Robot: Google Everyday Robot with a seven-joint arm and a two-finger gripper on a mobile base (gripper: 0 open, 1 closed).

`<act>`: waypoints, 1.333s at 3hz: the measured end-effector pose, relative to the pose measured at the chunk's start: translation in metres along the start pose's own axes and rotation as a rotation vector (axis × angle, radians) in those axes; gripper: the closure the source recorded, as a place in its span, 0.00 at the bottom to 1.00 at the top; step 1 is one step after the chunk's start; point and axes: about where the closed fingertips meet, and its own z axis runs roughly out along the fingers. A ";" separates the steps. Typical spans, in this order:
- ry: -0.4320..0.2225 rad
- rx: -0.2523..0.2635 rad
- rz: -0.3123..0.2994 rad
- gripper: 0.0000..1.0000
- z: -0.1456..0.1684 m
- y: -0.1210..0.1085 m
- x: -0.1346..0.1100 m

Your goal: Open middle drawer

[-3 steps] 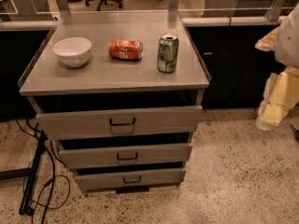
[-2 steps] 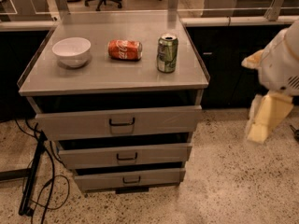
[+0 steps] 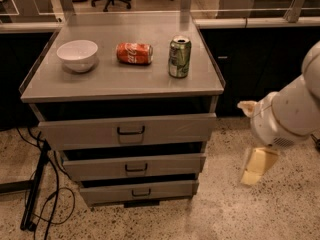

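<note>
The wide grey metal middle drawer (image 3: 165, 165) probably slides rigid and fairly light; pull its small dark loop handle (image 3: 136, 168). The cream gripper (image 3: 257, 166) hangs well right of it, and it is open.

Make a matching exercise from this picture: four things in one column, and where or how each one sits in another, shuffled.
Things
1. red can
2. green can
3. middle drawer
4. gripper

Places or states
A. off to the right of the cabinet, apart from it
B. lying on its side on the cabinet top
C. between two other drawers
D. standing upright on the cabinet top

Pairs: 1-B, 2-D, 3-C, 4-A
</note>
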 end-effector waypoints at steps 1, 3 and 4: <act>-0.014 0.054 0.001 0.00 0.004 -0.011 -0.003; -0.045 0.026 -0.013 0.00 0.029 0.000 -0.006; -0.074 -0.012 -0.024 0.00 0.082 0.016 -0.007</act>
